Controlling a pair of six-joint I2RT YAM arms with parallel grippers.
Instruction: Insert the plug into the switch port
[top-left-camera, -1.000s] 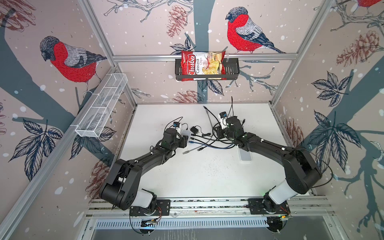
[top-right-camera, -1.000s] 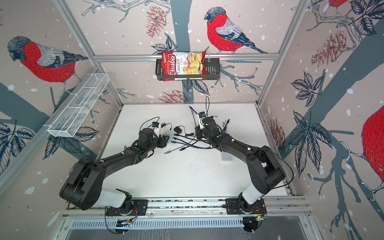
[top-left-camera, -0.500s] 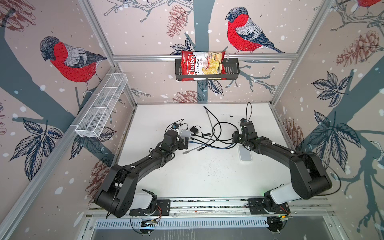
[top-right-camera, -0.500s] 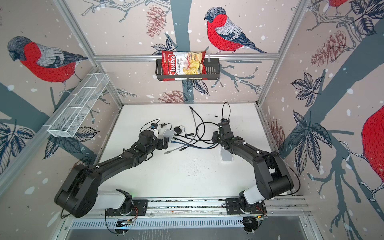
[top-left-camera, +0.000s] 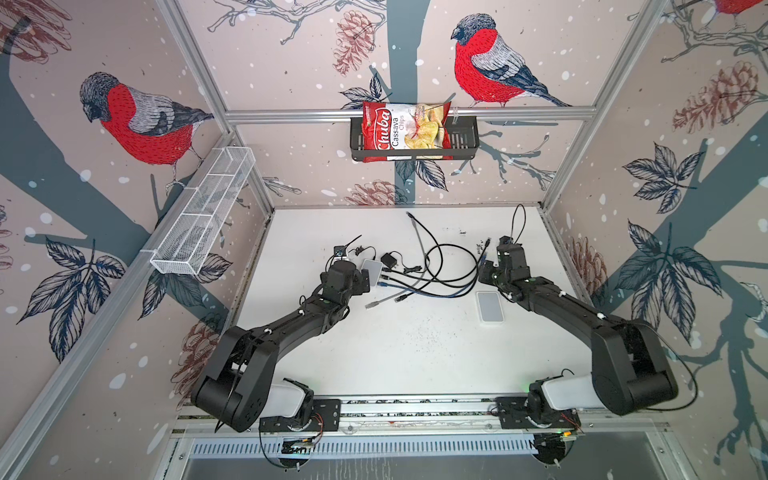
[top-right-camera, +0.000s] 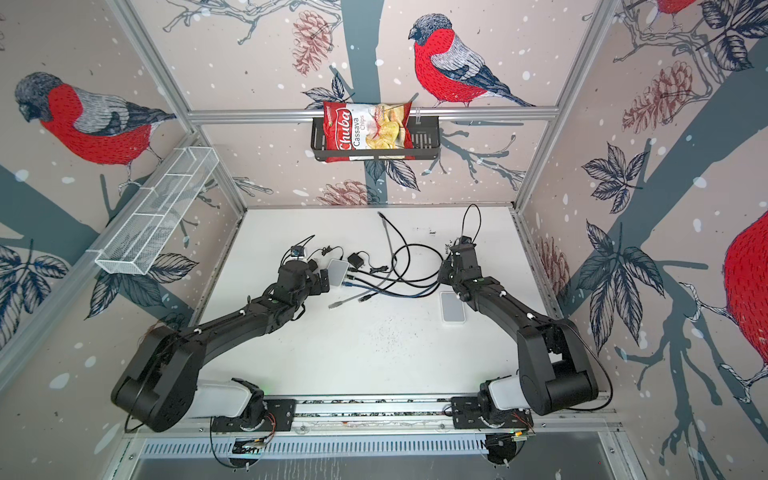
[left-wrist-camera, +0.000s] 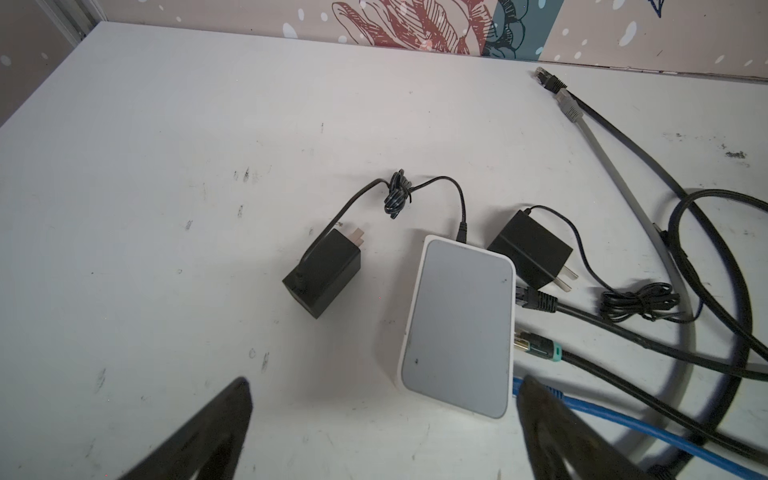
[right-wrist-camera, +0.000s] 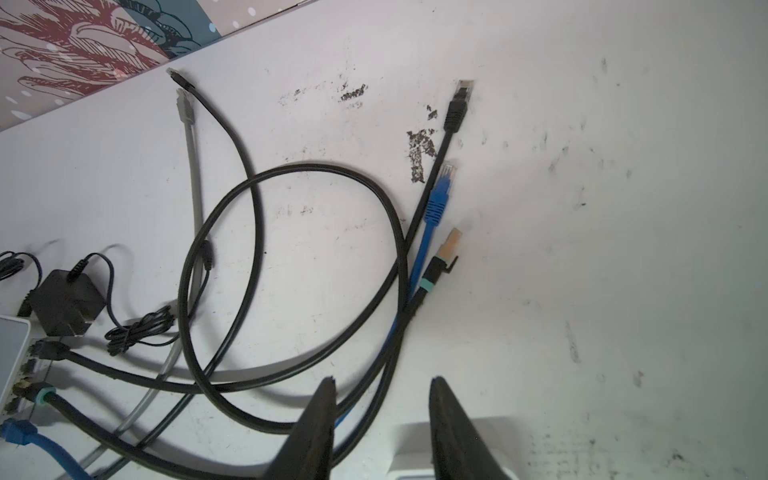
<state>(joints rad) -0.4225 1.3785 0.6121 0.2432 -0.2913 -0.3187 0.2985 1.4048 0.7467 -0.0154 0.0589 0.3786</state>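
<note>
Left gripper (left-wrist-camera: 384, 380): spread wide, empty, poised just beside the near corner of the switch (left-wrist-camera: 457, 324).
Right gripper (right-wrist-camera: 383, 379): parted only narrowly, nothing pinched; blue cable (right-wrist-camera: 423, 249) and black ones running over the table below the gap.
Switch: grey box with white rim, flat on the table (left-wrist-camera: 166, 166), between two black power adapters (left-wrist-camera: 322, 274) (one at each side).
Ports: black-booted plug (left-wrist-camera: 536, 299) and teal-banded plug (left-wrist-camera: 538, 347) at one side of the switch; how deep seated, cannot tell.
Free plugs: black plug (right-wrist-camera: 457, 104), blue plug (right-wrist-camera: 440, 195) and gold-tipped plug (right-wrist-camera: 446, 249) lying side by side ahead of the right gripper — in no port, well apart from the switch.
Second switch (top-left-camera: 489, 306): flat, just beside the right arm.
</note>
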